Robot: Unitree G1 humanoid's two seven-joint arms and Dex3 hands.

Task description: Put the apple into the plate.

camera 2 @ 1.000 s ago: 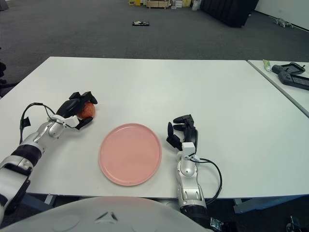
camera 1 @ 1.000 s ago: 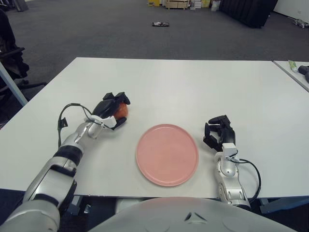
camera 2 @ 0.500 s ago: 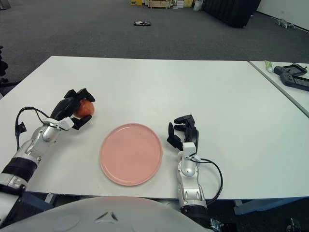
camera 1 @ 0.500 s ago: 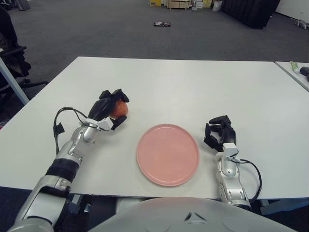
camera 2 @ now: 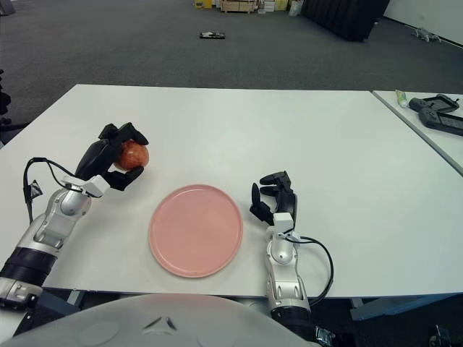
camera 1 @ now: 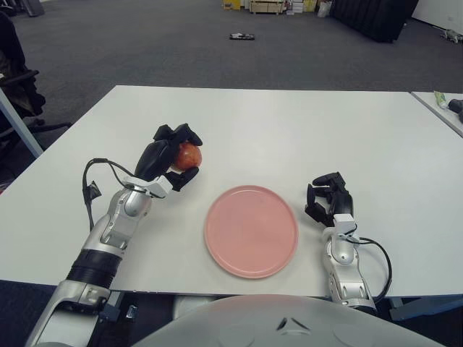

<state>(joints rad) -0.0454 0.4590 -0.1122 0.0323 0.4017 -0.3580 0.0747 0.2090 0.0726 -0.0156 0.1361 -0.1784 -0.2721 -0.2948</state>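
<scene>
Apple [camera 1: 187,155] is sitting inside the left hand [camera 1: 171,157], whose black fingers [camera 1: 189,134] are wrapping over its top and sides while the thumb is pressing in from below. It is hanging clear of the white table [camera 1: 260,130], up and to the left of the pink plate [camera 1: 251,230], which is lying bare near the front edge.

The carry is the step in hand, by my reading: the grasp and lift are done, and the fruit is partway between its pick-up spot and the dish. What the next move is calling for is a sweep to the robot's right and toward its body until the fruit is hanging over the middle of the plate, then a lowering and a gentle opening of the fingers so the round fruit is not rolling off the shallow rim.

The right hand [camera 1: 329,199] is resting on the table just beside the plate's right edge, its fingers curling loosely around nothing.

Against a second ago, the left hand is holding the apple higher and nearer the plate; then it was low against the tabletop, farther left. The forearm is angling more steeply upward now. The plate and the right hand are staying where they were.
</scene>
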